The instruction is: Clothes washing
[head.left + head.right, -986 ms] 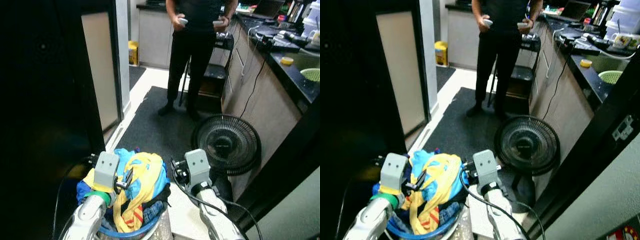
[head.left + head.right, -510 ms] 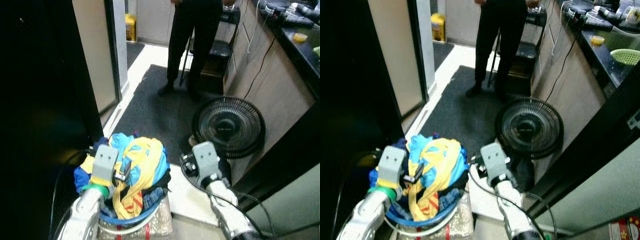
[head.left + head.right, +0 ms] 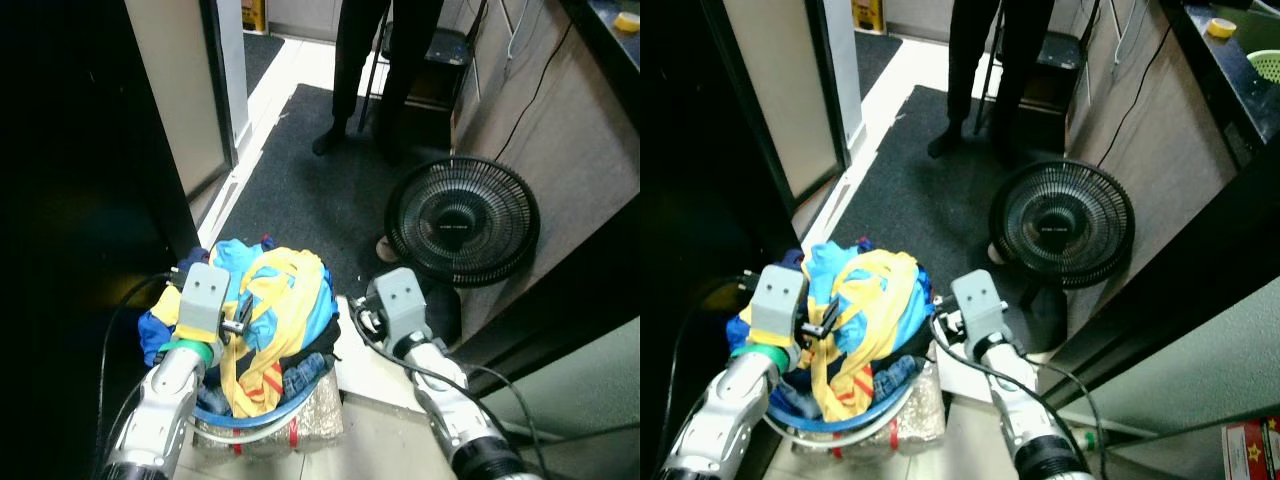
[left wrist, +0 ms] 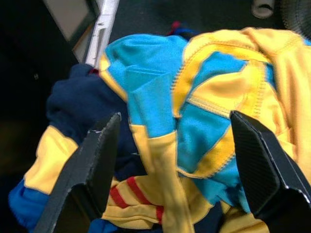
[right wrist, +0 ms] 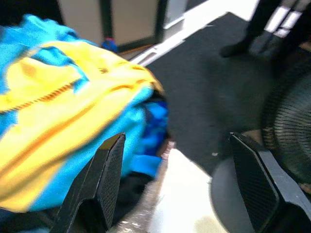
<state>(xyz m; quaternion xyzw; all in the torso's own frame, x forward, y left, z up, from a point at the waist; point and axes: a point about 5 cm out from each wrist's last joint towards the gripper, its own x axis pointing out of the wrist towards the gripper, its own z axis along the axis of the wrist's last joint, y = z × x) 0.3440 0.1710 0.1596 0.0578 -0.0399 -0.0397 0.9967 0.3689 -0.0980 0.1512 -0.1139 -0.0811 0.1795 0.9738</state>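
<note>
A blue laundry basket (image 3: 216,415) stands right below me, heaped with clothes (image 3: 280,320) in yellow, light blue and navy. My left gripper (image 3: 240,326) hovers over the left side of the heap, open, and the left wrist view shows its fingers spread wide (image 4: 175,116) above the yellow and blue garment (image 4: 209,111). My right gripper (image 3: 358,320) is beside the basket's right edge, open and holding nothing. In the right wrist view (image 5: 177,138) the clothes (image 5: 58,121) lie to one side, with dark floor mat (image 5: 204,97) beyond.
A black floor fan (image 3: 462,220) stands on the floor at the right, by a wooden cabinet front (image 3: 540,100). A person's legs (image 3: 375,60) are at the far end of the dark mat (image 3: 300,190). A dark door frame (image 3: 150,150) closes off the left. A pale step (image 3: 365,370) lies beside the basket.
The camera has tilted down, so the whole scene has slid upward. Both grippers have moved lower at the basket, and both stay open.
</note>
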